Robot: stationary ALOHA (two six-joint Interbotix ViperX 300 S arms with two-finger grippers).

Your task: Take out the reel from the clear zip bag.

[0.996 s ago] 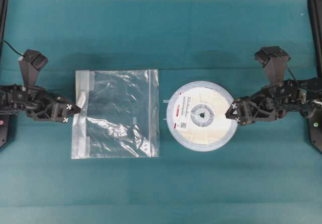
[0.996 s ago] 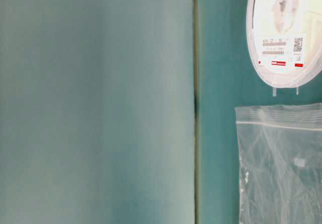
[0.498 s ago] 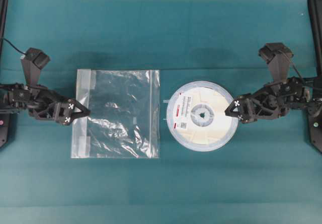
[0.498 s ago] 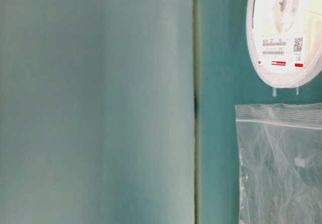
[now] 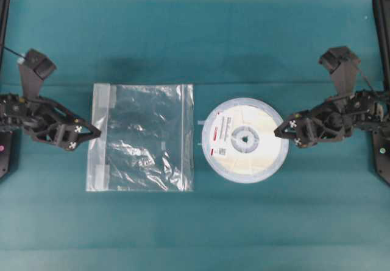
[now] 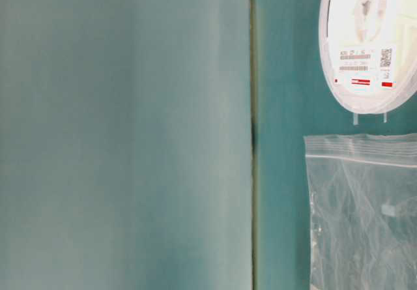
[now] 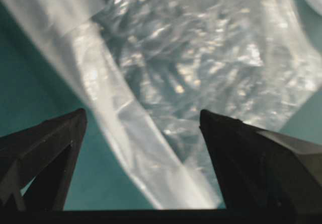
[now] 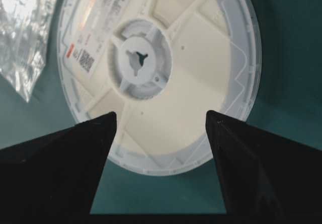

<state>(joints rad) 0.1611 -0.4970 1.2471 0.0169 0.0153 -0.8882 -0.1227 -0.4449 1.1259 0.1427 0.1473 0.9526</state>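
Overhead view: the reel [image 5: 245,140] lies flat on the teal table [image 5: 195,39], fully outside the clear zip bag [image 5: 141,138], which lies flat and looks empty just to its left, with a narrow strip of table between them. Judged from this, the removal looks done and little seems left beyond drawing the arms away. The left gripper [image 5: 85,137] sits low at the bag's left edge, jaws apart, holding nothing. The right gripper [image 5: 285,133] sits at the reel's right rim, jaws also apart.

Table-level view: only part of the reel [image 6: 368,42] and the bag's zip end [image 6: 361,205] show, apart from each other; no arm is visible.

Left wrist view: two dark fingertips [image 7: 65,133] stand wide, the crinkled bag [image 7: 201,58] lying ahead of them, ungripped.

Right wrist view: spread fingertips [image 8: 100,133] frame the reel [image 8: 166,78], which rests on the table unheld.
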